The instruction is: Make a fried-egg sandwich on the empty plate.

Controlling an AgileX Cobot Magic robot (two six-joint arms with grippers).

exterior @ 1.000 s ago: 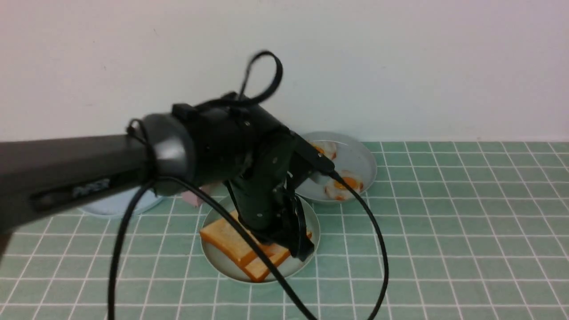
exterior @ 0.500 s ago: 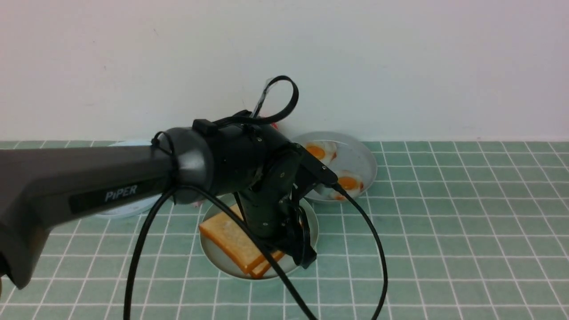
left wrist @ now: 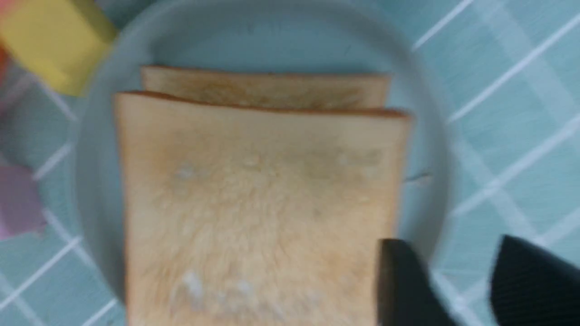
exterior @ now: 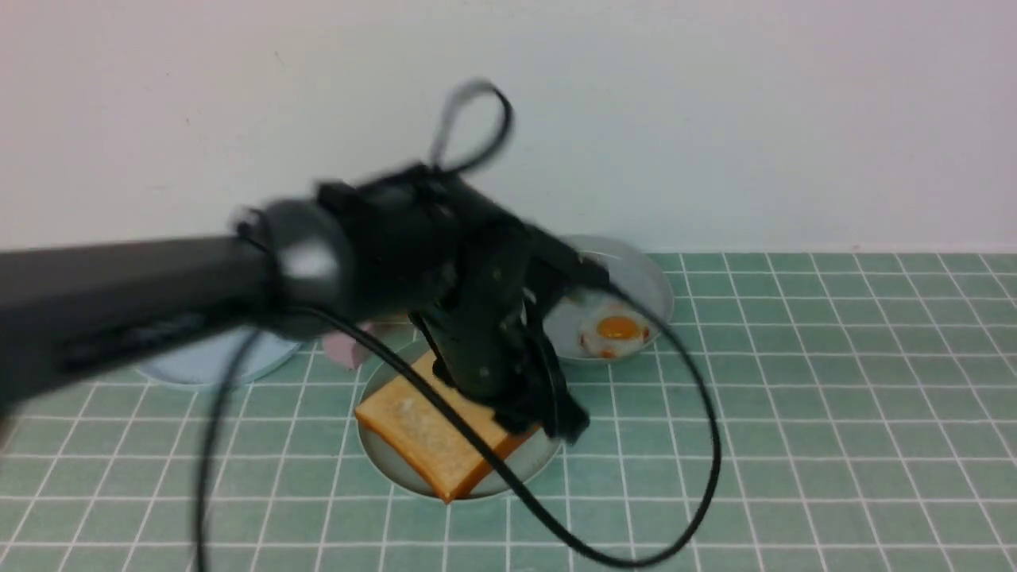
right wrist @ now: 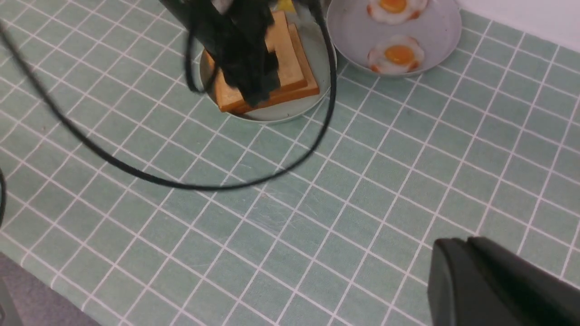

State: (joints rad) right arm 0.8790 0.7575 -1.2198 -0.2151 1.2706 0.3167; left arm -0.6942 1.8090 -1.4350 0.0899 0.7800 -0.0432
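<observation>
Two golden toast slices (exterior: 433, 433) lie stacked on the mint-green plate (exterior: 381, 469). The top slice (left wrist: 258, 203) sits a little off the lower one (left wrist: 267, 88). No egg shows between them. My left gripper (exterior: 566, 429) hangs just above the plate's right side, open and empty; in the left wrist view (left wrist: 453, 258) one finger (left wrist: 401, 285) overlaps the top slice's edge and the other is over the table. My right gripper (right wrist: 457, 262) is shut and empty, high over bare tiles well to the right of the plates.
A grey plate (exterior: 647, 278) with toy fried eggs (exterior: 616, 330) stands behind and to the right of the mint plate; two eggs (right wrist: 396, 54) show in the right wrist view. A pale blue plate (exterior: 214, 365) is at the left. Pink (exterior: 342, 349) and yellow (left wrist: 50, 40) blocks lie near the mint plate.
My left arm dipped towards the plate, then lifted and shifted right; it is blurred now. The top toast slice now covers more of the lower slice.
</observation>
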